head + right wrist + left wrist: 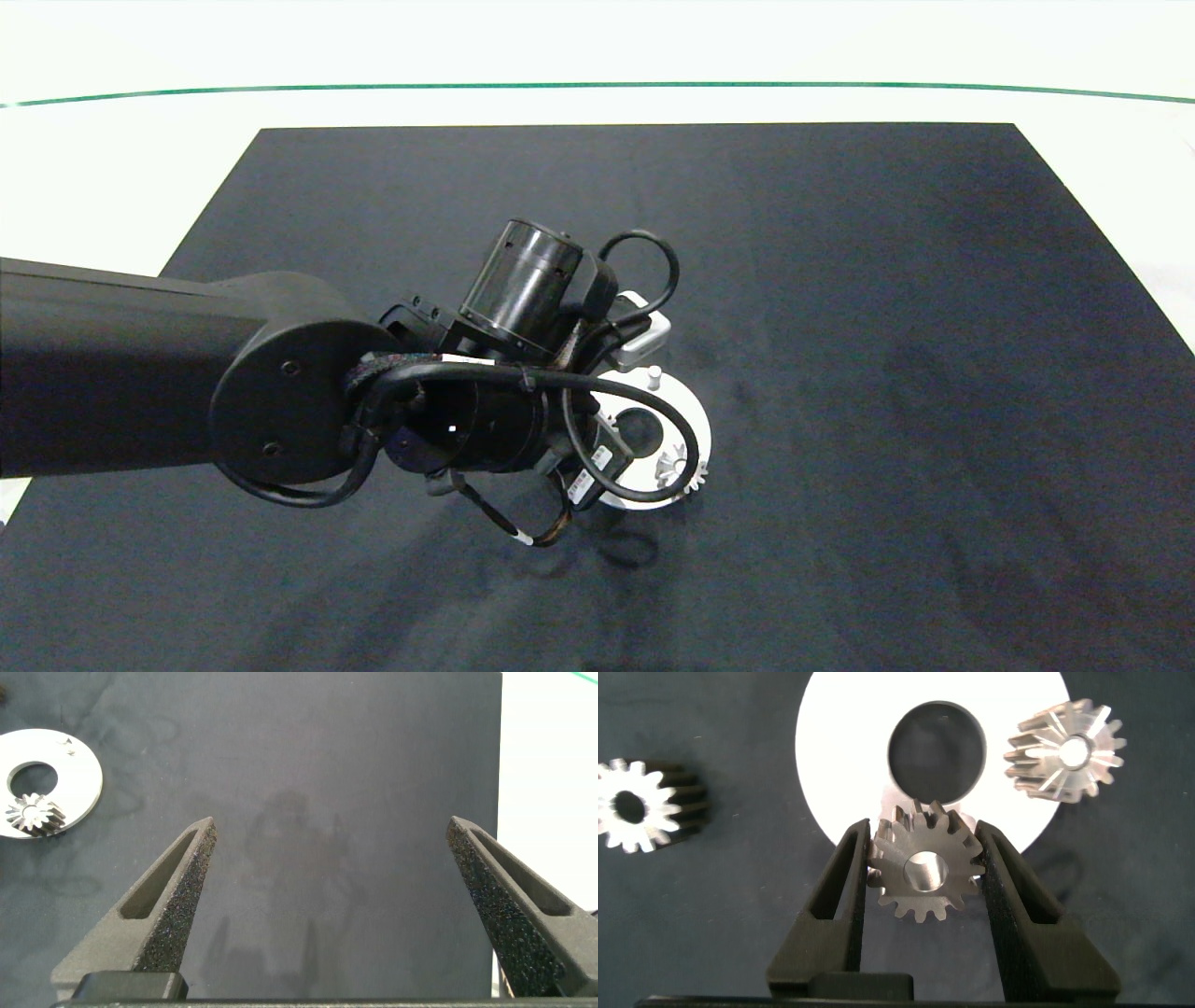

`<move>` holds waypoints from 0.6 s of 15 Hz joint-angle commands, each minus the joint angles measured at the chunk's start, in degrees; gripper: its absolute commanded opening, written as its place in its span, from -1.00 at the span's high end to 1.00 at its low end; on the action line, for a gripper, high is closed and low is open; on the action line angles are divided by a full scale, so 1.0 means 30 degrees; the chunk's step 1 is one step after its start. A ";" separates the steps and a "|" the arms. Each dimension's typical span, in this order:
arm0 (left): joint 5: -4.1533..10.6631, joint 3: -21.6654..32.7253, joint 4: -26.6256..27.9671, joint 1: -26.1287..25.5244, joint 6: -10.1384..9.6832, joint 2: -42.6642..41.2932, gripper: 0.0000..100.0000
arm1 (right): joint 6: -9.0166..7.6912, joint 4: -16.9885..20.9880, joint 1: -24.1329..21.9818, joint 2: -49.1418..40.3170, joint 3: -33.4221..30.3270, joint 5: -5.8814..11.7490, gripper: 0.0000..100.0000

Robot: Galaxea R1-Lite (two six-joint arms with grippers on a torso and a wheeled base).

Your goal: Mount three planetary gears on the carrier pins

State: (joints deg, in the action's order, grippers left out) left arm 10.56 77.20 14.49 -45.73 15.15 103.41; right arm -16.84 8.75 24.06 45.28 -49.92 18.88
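My left gripper [924, 836] is shut on a silvery planetary gear [924, 870], held flat just over the near rim of the white carrier disc [840, 756]. A second gear [1064, 751] sits at the disc's rim with white showing in its centre hole; it also shows in the head view as the gear [679, 469]. A third gear [640, 805] lies on the dark mat beside the disc. One bare carrier pin [653, 376] stands on the disc [639, 471]. The left wrist [504, 411] covers the gripper from above. My right gripper [332, 826] hangs open over bare mat.
The black mat [840, 327] covers the table, with white tabletop around it. From the right wrist, the disc [79, 784] with its seated gear [33, 814] lies well off to one side. The right arm does not show in the head view.
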 commanded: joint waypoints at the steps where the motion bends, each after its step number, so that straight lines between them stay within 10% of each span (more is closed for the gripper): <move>1: 0.0026 -0.0012 0.0002 -0.0139 0.0017 0.0158 0.56 | -0.0043 0.0012 0.0006 -0.0033 0.0000 0.0034 -1.00; 9: 0.0055 -0.0041 0.0061 0.0154 0.0135 -0.0164 0.56 | -0.0043 0.0012 0.0006 -0.0033 0.0000 0.0034 -1.00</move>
State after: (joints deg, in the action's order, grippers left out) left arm 10.65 77.14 14.60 -45.39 15.43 103.33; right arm -16.86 8.73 24.06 45.14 -49.92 18.88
